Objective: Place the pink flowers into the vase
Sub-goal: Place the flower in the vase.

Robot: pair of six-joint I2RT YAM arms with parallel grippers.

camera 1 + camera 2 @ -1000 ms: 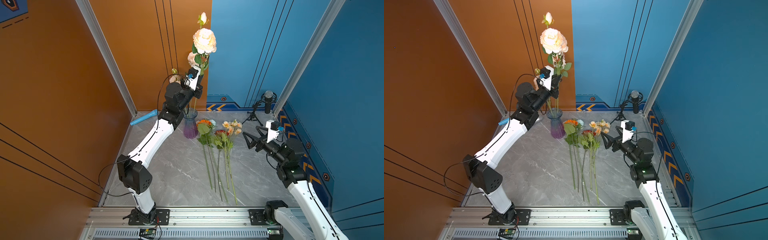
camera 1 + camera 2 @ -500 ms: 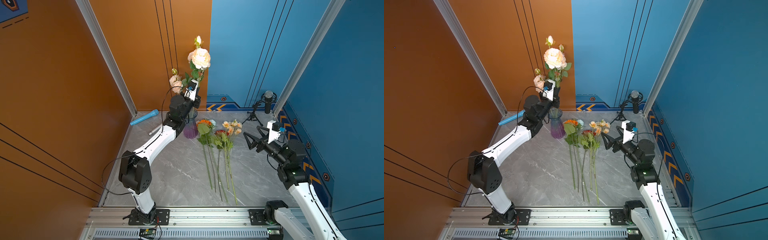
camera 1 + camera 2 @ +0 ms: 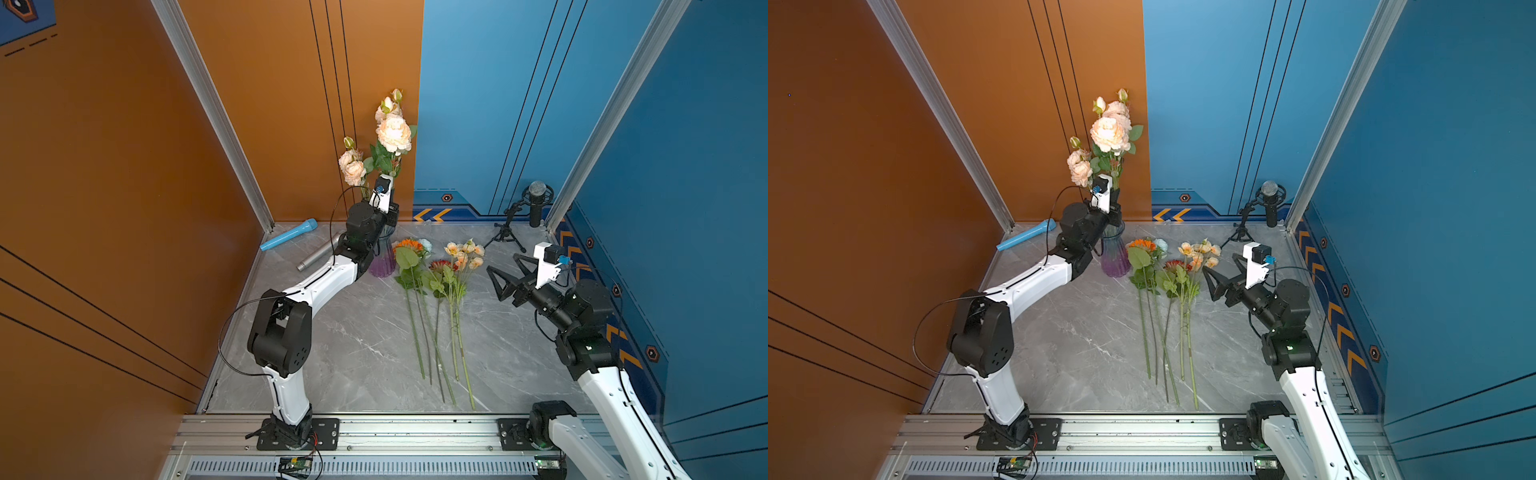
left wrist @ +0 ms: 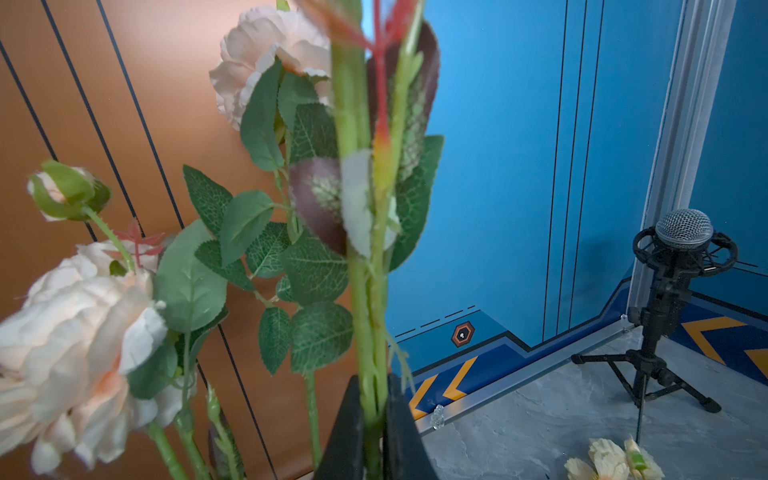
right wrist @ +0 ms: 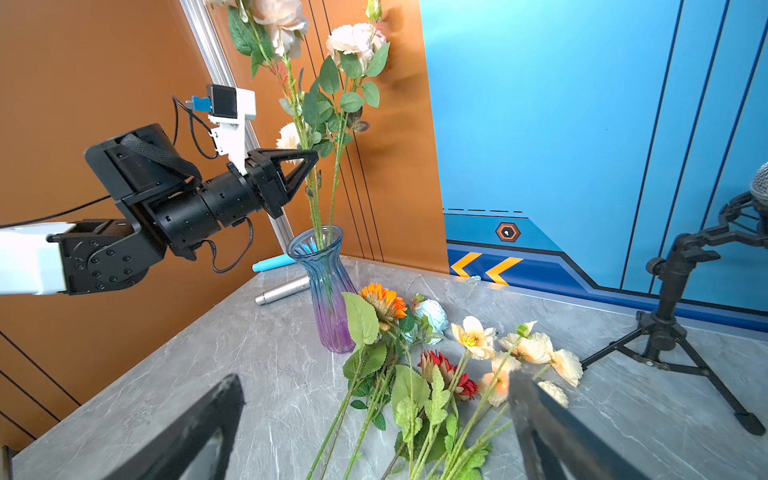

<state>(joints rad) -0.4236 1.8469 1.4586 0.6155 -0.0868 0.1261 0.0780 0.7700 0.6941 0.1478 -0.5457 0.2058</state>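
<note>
Grey veined stone tabletop (image 3: 353, 353) bears the ribbed glass vase (image 5: 328, 291), blue flare over purple bulb. We see ruffled pink flowers (image 3: 392, 133) standing in its mouth, one stem pinched by the left gripper (image 4: 372, 390); the right gripper (image 3: 502, 263) gapes empty.

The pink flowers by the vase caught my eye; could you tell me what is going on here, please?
The left gripper is shut on the stems of the pink flowers just above the vase. The stem ends are already down inside its mouth, with the blooms upright. The right gripper hangs open and empty beside the other flowers lying flat on the table. The grip has not yet been released.
</note>
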